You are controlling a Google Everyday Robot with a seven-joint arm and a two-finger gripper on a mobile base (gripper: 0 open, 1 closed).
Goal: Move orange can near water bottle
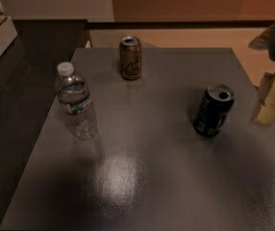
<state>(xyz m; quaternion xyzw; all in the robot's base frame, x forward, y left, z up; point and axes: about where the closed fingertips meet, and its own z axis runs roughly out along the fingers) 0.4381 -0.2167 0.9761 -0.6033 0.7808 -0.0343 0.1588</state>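
So, nearest on the left of the speckled grey table (142,186) stands the clear plastic water bottle (76,102). A black can (213,110) stands upright on the right. The hand (272,97) is at the right edge, and I can't tell its state. The smooth metal orange can (130,57) stands upright at the far edge, far-left of the hand.
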